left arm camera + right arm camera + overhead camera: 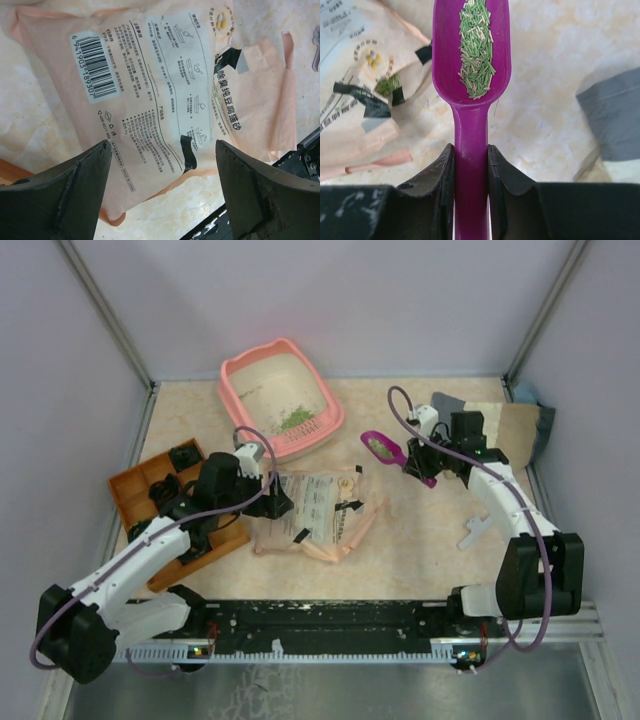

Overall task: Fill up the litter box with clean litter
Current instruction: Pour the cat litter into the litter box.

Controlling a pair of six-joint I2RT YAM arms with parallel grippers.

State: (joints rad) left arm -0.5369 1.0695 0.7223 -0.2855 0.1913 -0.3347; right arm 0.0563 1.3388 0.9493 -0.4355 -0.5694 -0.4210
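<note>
We judge the loaded scoop (471, 75) may shed clean litter (476, 50) if the wrist rolls before it reaches the litter box (236, 390), at ten o'clock of it. The right gripper (471, 150) pinches the scoop's handle, arm extended, seemingly level. The left gripper (162, 145) hangs spread above the bag (150, 75).

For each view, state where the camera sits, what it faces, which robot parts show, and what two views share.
Top external: above, behind; faces litter box, left arm, right arm.
Left wrist: over the bag; open left gripper shows.
Right wrist: behind the scoop holding clean litter; right gripper shut on it.
Shared: the bag, every view.
</note>
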